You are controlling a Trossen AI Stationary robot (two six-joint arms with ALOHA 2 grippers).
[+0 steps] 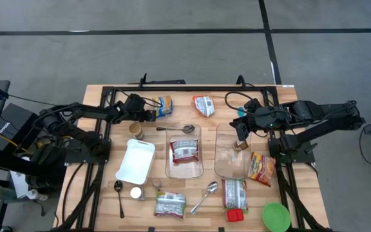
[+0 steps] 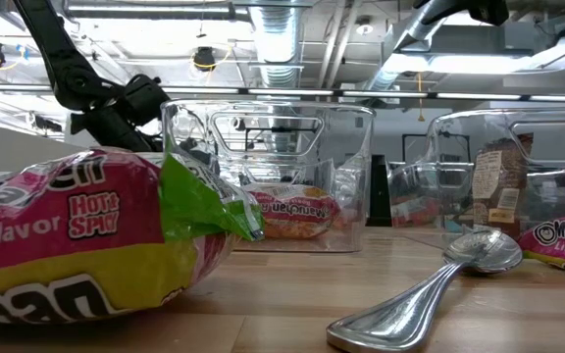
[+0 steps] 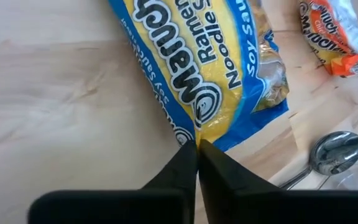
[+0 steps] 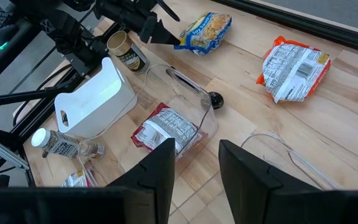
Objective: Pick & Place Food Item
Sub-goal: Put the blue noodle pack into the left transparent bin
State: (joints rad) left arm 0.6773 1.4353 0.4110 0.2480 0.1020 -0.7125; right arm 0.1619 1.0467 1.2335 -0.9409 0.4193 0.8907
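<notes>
Our left gripper (image 3: 196,148) pinches the ramen pack (image 3: 210,68) by its edge; right gripper (image 4: 194,163) hangs open, empty. We should lift slowly so that thin grip holds.

- We see even, bright overhead light on the wooden table (image 1: 172,222) in the high view, with only soft, short shadows beneath the arms.
- In the low view, ceiling lamps (image 2: 202,57) glow behind the scene, and glare streaks the clear plastic bins (image 2: 268,147).
- The near noodle packet (image 2: 86,235) looms large and slightly soft there; the spoon (image 2: 439,284) shines with bright highlights.
- In the left wrist view, the yellow noodle packet (image 3: 210,56) is fairly sharp, and the wood looks washed out.
- The right wrist view is clear, with its own dark fingers (image 4: 154,168) out of focus.
</notes>
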